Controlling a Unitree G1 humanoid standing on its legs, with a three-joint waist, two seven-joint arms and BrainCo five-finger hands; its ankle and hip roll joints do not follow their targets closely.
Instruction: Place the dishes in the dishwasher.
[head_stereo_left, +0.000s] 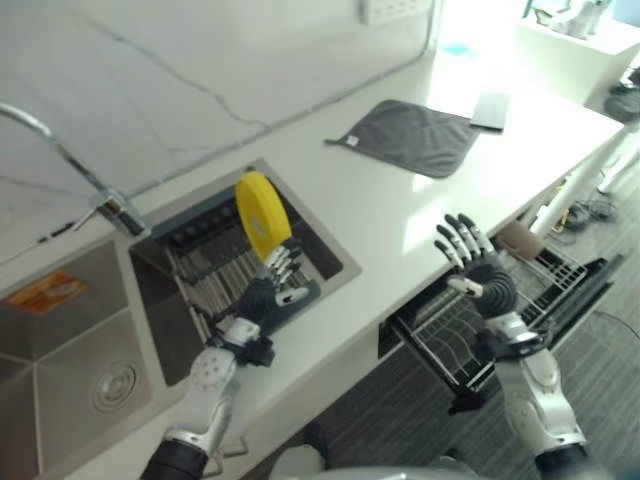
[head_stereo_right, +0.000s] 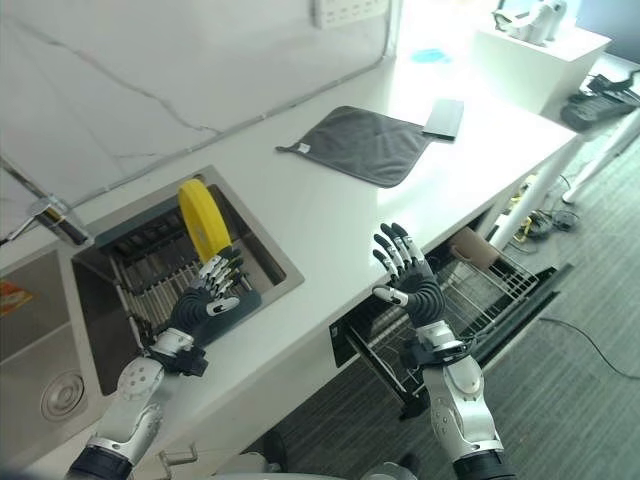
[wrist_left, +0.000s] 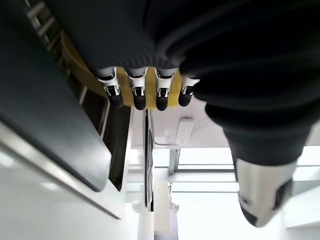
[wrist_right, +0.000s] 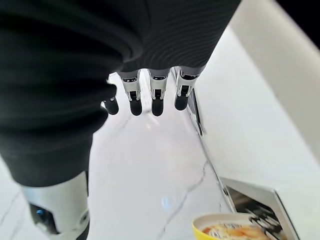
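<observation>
Standing on edge in the sink rack (head_stereo_left: 215, 265): yellow plate (head_stereo_left: 262, 213). Left hand (head_stereo_left: 272, 295), fingers straight, just beside the plate's lower edge. Right hand (head_stereo_left: 478, 265), fingers spread wide, empty, above pulled-out dishwasher rack (head_stereo_left: 470, 335).

A round yellow plate (head_stereo_left: 259, 212) is standing on edge in the sink's dark rack (head_stereo_left: 215, 268), while the dishwasher's wire basket (head_stereo_left: 520, 290) is sitting pulled out below the worktop (head_stereo_left: 400, 215).
</observation>
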